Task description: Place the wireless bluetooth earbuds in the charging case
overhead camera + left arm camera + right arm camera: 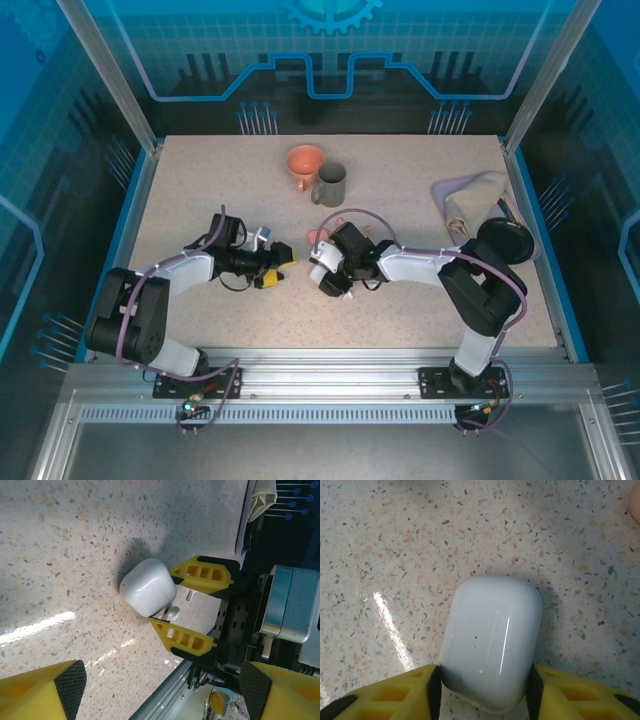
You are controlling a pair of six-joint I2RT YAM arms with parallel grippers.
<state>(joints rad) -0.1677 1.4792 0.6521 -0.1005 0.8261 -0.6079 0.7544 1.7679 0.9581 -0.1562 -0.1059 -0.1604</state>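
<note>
my left gripper (160,685) wide, empty | my right gripper (482,692) pinching white case (492,635), middle of worktop (200,180) | white earbud (173,612) beside it

left tool (276,269) near right tool (327,279)

Speckled beige tabletop (200,180) enclosed by blue-lit transparent walls (330,60).

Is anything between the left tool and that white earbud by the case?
Yes: a finger of the right tool lies between the left tool and the white earbud, which rests beside the white case that tool clasps.
</note>
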